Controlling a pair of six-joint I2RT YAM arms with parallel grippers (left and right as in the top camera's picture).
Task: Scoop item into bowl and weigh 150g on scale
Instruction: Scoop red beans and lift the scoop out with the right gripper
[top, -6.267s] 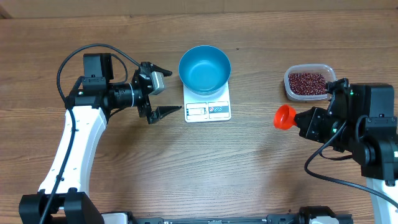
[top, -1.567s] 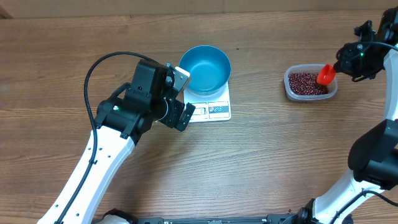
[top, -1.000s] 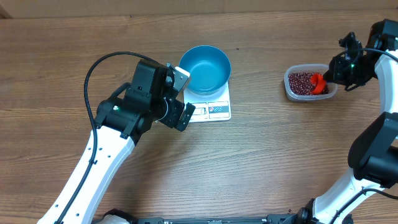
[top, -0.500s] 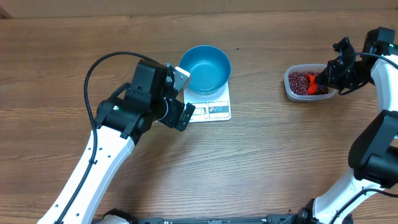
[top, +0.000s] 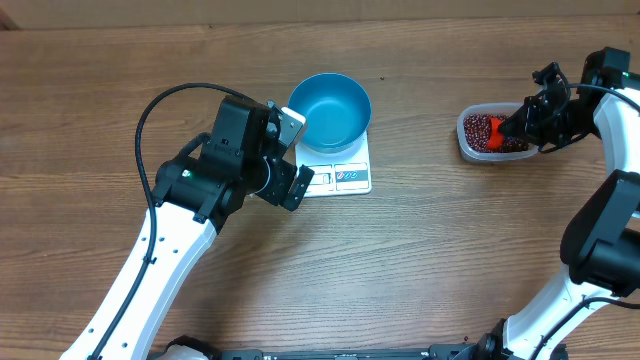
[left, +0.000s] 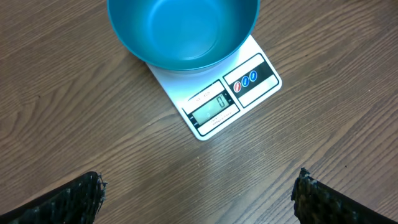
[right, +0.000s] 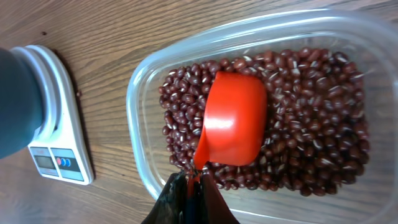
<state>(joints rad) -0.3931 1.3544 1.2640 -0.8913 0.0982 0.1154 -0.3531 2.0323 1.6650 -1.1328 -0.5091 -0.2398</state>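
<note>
The wooden table (top: 420, 260) has open wood across its near half and between scale and tub; the left gripper (left: 199, 196) hangs over it at the scale's near-left side, jaws spread wide, touching nothing. The blue bowl (top: 329, 108) sits empty on the white scale (top: 335, 177) toward the middle of the far edge, and only the left wrist view shows the display reading zero; the clear tub (top: 468, 147) stands near the right edge. The right wrist view shows the right gripper (right: 189, 199) pinching the handle of the red scoop (right: 236, 118), which lies on the beans (right: 311, 143) inside the tub.
</note>
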